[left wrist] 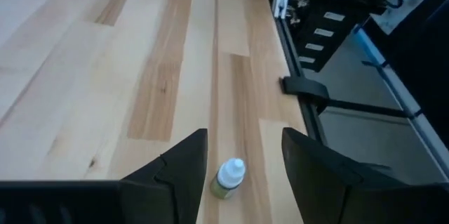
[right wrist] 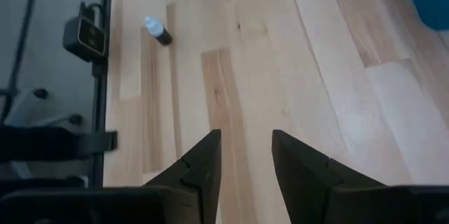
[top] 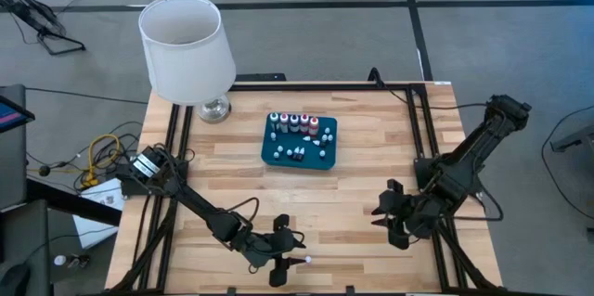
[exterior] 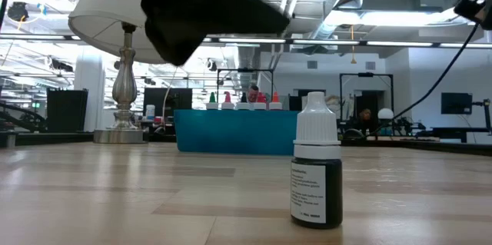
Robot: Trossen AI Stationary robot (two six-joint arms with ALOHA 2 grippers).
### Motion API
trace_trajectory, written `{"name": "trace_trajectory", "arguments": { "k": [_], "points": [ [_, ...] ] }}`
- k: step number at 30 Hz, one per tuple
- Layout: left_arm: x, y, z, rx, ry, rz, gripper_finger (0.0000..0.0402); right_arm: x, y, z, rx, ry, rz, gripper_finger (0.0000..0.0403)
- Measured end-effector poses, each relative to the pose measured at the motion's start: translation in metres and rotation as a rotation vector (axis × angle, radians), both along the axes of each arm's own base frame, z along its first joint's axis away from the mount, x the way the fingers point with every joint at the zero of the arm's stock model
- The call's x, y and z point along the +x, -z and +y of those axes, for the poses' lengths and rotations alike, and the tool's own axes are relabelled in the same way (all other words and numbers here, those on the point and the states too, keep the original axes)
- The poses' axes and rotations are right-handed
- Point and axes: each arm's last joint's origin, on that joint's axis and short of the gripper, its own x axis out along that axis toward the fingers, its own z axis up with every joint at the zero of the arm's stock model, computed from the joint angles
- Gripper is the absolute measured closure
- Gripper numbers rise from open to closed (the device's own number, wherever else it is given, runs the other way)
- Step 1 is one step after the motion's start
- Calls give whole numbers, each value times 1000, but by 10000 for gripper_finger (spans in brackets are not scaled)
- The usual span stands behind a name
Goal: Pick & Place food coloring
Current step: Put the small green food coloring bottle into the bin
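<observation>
While high view blurs bottle [top: 304, 261], low view shows label [exterior: 305, 193].

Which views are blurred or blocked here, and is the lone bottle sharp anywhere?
Low view: the bottle stands sharp, a dark out-of-focus arm blocks the top. Left wrist view: soft, the bottle sits between the open left gripper fingers. High view: evenly lit, the tray clear.
</observation>
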Motion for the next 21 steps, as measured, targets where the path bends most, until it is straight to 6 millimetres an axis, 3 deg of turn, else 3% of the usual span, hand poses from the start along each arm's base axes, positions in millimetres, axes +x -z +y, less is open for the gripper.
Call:
{"name": "trace_trajectory", "arguments": {
  "k": [13, 21],
  "points": [
    [25, 28, -5, -21, 97, -3, 226, -3, 15, -10, 27, 31, -41, 287],
    [28, 41, -5, -3, 129, 42, 226, -2, 16, -11, 24, 35, -37, 287]
  ]
}}
